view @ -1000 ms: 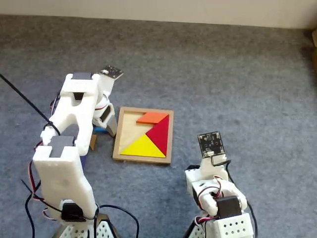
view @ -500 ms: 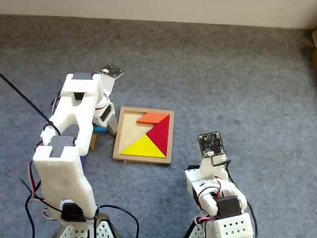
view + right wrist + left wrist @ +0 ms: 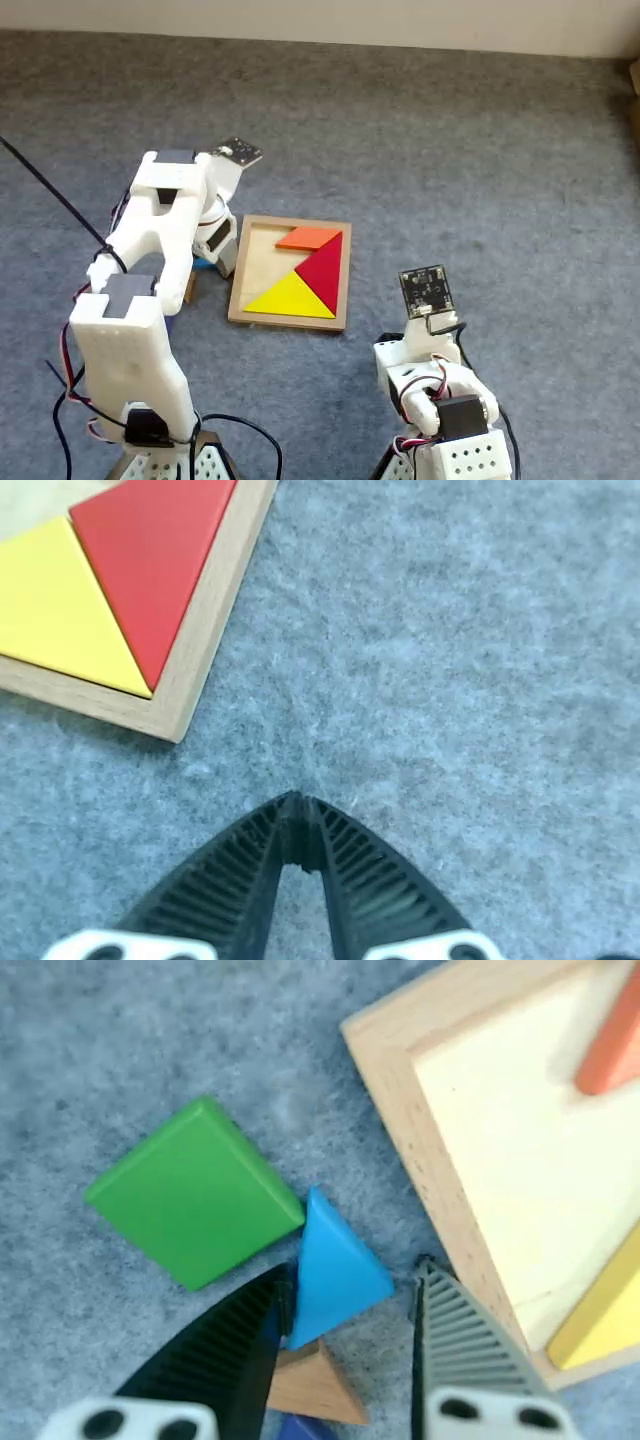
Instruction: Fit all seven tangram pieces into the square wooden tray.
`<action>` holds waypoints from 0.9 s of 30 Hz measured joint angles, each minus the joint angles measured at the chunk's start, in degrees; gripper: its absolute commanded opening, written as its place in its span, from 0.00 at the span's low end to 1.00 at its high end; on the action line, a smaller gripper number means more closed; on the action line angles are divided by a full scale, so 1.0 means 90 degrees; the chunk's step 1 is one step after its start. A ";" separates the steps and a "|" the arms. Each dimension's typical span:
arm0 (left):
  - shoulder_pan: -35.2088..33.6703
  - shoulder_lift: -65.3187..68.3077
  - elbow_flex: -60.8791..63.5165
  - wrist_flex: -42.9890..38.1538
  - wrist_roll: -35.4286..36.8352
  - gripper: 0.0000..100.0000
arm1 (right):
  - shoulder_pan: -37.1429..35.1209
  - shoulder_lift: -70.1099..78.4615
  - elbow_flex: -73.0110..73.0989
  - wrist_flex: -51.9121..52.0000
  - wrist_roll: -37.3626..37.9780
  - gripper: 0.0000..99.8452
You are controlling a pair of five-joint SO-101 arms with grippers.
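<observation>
Nearest me on the right, the right gripper (image 3: 300, 818) is pinched shut on nothing, low over bare carpet (image 3: 470, 650) just off the tray's (image 3: 288, 321) near right corner. I judge it parked there to keep clear of the work.

The tray lies between the arms. The yellow triangle (image 3: 288, 296) sits along its near edge and the red triangle (image 3: 322, 270) against its right edge, with the orange piece (image 3: 308, 238) at the far right. Its left half is bare wood, so three pieces are in and four remain.

Those four lie clustered just left of the tray: a dark blue piece (image 3: 300, 1427) nearest, then a tan triangle (image 3: 305, 1385), the blue triangle (image 3: 335, 1280) and the green square (image 3: 195, 1195) farthest. The left gripper (image 3: 355, 1270) is spread wide astride the blue triangle. Its black finger (image 3: 240, 1335) touches one side and the grey finger (image 3: 455, 1335) stands apart on the tray side. I read that as lined up to pinch it, the piece closest to the empty half.
</observation>
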 measured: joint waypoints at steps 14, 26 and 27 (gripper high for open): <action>0.0078 -0.0010 0.0000 0.0000 0.0000 0.13 | 0.0000 0.0000 0.0000 0.0000 0.0000 0.01; 0.0059 -0.0293 0.0020 0.0332 0.0000 0.13 | 0.0000 0.0000 0.0000 0.0000 0.0000 0.01; 0.0049 -0.0459 0.0020 0.0440 0.0000 0.13 | 0.0000 0.0000 0.0000 0.0000 0.0000 0.01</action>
